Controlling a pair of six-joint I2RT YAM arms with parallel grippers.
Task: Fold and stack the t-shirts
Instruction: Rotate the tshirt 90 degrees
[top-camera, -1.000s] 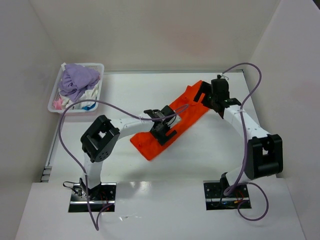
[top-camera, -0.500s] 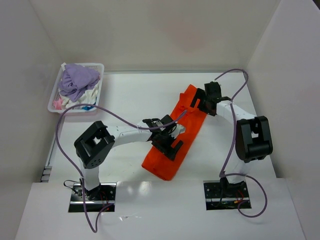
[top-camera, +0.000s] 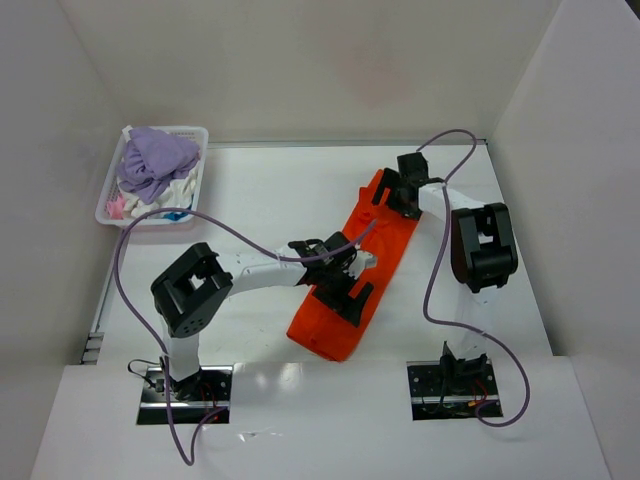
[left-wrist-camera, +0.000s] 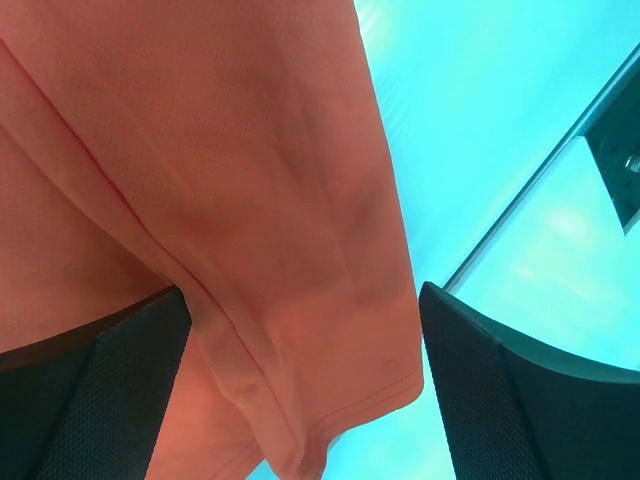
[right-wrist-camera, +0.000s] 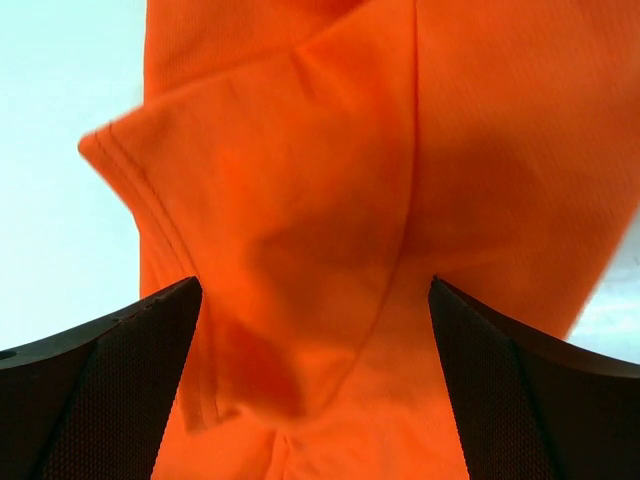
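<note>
One vivid orange t-shirt (top-camera: 385, 240) lies on the white table as a long folded strip, running from the back right toward the near middle. My left gripper (top-camera: 345, 290) sits over its near half. Its fingers stand wide apart, with a hemmed corner of the cloth (left-wrist-camera: 250, 150) between them, so the left gripper (left-wrist-camera: 305, 290) is open. My right gripper (top-camera: 393, 192) is at the strip's far end. In its wrist view a folded sleeve (right-wrist-camera: 480, 130) fills the gap, and the right gripper (right-wrist-camera: 315, 285) is open too.
A white lattice basket (top-camera: 197, 131) stands at the back left, holding a lilac garment (top-camera: 155, 160) and other clothes. White walls close in the table on the left, back and right. Lilac cables loop above both arms.
The orange strip has swung from a flat diagonal to a steeper line, its near end now closer to the arm bases. Both grippers moved with it and the right arm folded inward.
</note>
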